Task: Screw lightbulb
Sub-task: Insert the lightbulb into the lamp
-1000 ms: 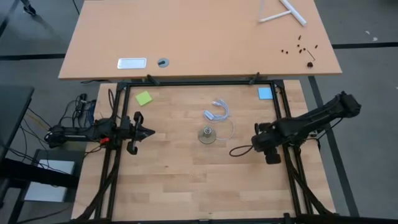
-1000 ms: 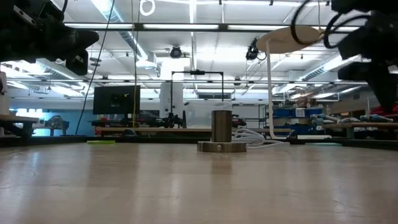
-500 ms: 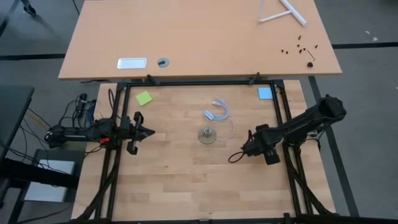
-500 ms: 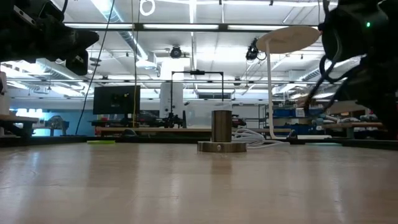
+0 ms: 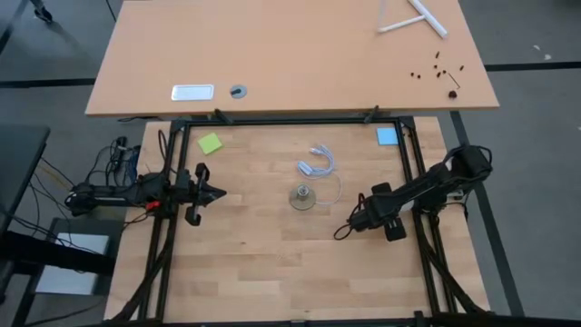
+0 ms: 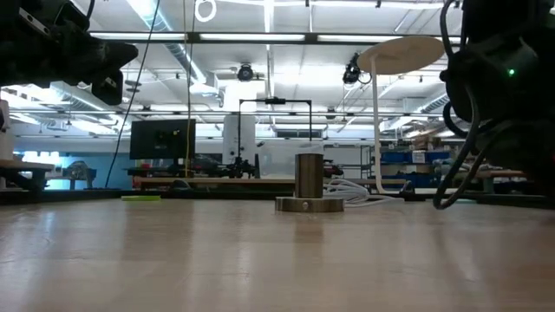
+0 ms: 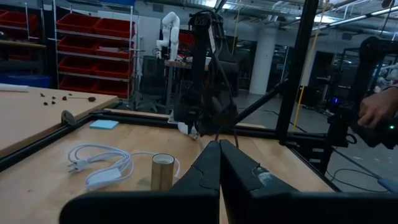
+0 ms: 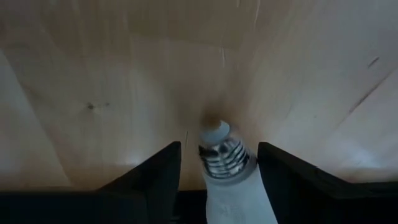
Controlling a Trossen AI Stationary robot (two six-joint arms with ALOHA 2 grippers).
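Note:
The lightbulb point(image 8: 231, 177) is white with a metallic screw end. It sits between the fingers of my right gripper point(image 8: 217, 163), which is part open around it and tipped steeply down over the wooden table, right of the middle point(image 5: 361, 219). The round socket point(image 5: 302, 197) stands upright on its disc base at the table's middle, also seen in the low view point(image 6: 310, 186). Its white cord point(image 5: 318, 164) lies coiled behind it. My left gripper point(image 5: 218, 193) waits shut and level at the left edge, pointing toward the socket point(image 7: 163, 172). My right gripper has the lightbulb's white glass body point(image 8: 242, 202) between its two fingers; the place of contact lies at the picture's bottom edge and is mostly hidden. The fingers slant down from the table's right side. The screw end point(image 8: 222, 154) juts past the fingertips toward the wood, close above it.
A black frame point(image 5: 290, 121) rims the table. A green note point(image 5: 211, 143) lies at the far left and a blue note point(image 5: 388, 136) at the far right. A second tabletop point(image 5: 290, 54) lies beyond. A person's hand point(image 7: 378, 109) shows in the room beyond the table.
My right gripper has come down toward the table and a little toward the socket, tipping more steeply downward, with the lightbulb in it. The socket and my left gripper have kept still.

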